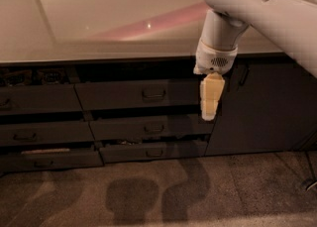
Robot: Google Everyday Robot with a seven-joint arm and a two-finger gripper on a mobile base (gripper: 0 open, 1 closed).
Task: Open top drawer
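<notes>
Now I am hanging my claw (208, 113) tip-down, level with the top drawer (119, 96), lining up on its handle (153, 93) to the claw's left. I cannot tell how wide the claw is.

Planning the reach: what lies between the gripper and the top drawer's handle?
Only the top drawer's bare front, camera view; the gripper hangs right of its handle.

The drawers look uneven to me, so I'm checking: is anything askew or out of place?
Yes. Several drawers sit ajar with dark gaps above them; the lower left drawer shows a pale strip inside. The top drawer looks level. The gripper hangs at its right end, clear of the handle.
</notes>
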